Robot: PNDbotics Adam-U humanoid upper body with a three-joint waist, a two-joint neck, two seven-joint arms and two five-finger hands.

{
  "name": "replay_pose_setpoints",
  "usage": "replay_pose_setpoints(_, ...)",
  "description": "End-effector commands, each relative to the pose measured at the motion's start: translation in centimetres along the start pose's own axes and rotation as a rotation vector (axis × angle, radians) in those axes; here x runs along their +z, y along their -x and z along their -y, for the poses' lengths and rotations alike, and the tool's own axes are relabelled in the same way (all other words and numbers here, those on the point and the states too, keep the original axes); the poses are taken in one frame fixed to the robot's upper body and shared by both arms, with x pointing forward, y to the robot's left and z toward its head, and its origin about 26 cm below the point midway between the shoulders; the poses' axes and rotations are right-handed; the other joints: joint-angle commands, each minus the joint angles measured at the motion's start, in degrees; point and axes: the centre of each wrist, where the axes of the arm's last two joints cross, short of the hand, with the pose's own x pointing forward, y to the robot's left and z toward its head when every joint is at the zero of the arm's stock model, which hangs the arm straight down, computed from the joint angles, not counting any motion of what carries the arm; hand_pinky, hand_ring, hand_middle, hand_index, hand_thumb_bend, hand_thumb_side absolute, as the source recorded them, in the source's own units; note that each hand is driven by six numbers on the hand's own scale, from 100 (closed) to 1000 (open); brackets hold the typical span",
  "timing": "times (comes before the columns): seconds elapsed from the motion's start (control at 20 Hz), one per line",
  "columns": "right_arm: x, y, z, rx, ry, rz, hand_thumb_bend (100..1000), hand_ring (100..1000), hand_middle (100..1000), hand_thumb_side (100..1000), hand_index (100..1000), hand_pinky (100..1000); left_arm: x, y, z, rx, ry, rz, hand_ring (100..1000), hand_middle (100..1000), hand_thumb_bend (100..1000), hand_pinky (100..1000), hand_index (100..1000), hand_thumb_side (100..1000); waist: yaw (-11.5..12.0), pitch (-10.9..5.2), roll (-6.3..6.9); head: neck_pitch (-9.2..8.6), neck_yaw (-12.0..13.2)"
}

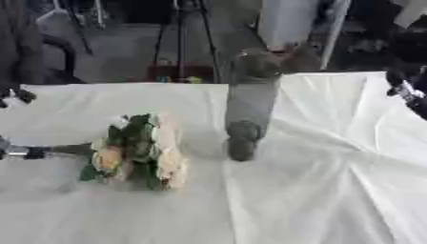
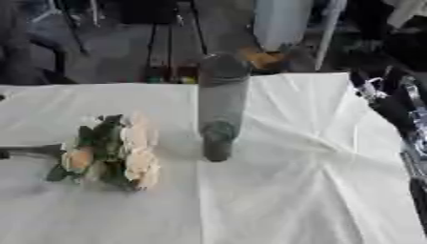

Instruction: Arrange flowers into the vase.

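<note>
Table (image 1: 333,200): covered by a white cloth with creases fanning out on the robot's right side.
Vase (image 2: 221,102): tall grey cylinder, upright near the middle of the table, its mouth toward the far edge; nothing seen inside it.
Flowers (image 1: 137,152): a bunch of cream and peach blooms with dark green leaves, lying on the cloth to the left of the vase, apart from it.
Stems (image 1: 71,149): dark, running from the bunch toward the left edge.
Left hand (image 1: 18,152): only a silver and black part shows at the left edge, at the end of the stems; I cannot tell whether its fingers are closed on them.
Right hand (image 1: 404,88): black and silver parts along the right edge, over the table's right side, well apart from vase and flowers; finger state cannot be told.
</note>
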Motion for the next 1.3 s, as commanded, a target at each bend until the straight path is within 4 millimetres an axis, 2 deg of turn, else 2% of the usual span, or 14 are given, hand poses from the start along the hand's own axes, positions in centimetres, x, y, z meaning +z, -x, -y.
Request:
replay_pose_setpoints(0.05, -0.6, -0.8, 1.0, 0.015, 0.007, 0.026, 552, 501, 563, 566, 712, 635, -0.3, 0.4, -1.1, -0.057, 0.047, -0.020, 993, 730, 861, 772, 859, 464, 0.03, -0.74, -0.01, 0.60, 0.15)
replay_pose_setpoints(0.65, -0.5, -0.6, 0.9, 0.013, 0.003, 0.022, 549, 501, 563, 566, 712, 636, -3.1, 0.1, 0.3, -0.115, 0.194, -0.008, 1000, 705, 864, 770, 856, 455, 0.29, -0.93, -0.27, 0.89, -0.10)
replay_pose_setpoints(1.05, -0.4, -0.5, 0.8, 0.007, -0.005, 0.021, 546, 501, 563, 565, 712, 636, -5.1, 0.1, 2.6, -0.097, 0.251, -0.015, 1000, 707, 854, 763, 854, 437, 0.46, -0.97, -0.47, 1.14, -0.27)
replay_pose_setpoints(1.3, -0.4, -0.4, 0.7, 0.001, -0.008, 0.019, 545, 501, 563, 564, 712, 636, -6.8, -0.6, 4.1, -0.085, 0.222, -0.011, 997, 698, 805, 757, 849, 380, 0.46, -1.04, -0.69, 1.29, -0.18)
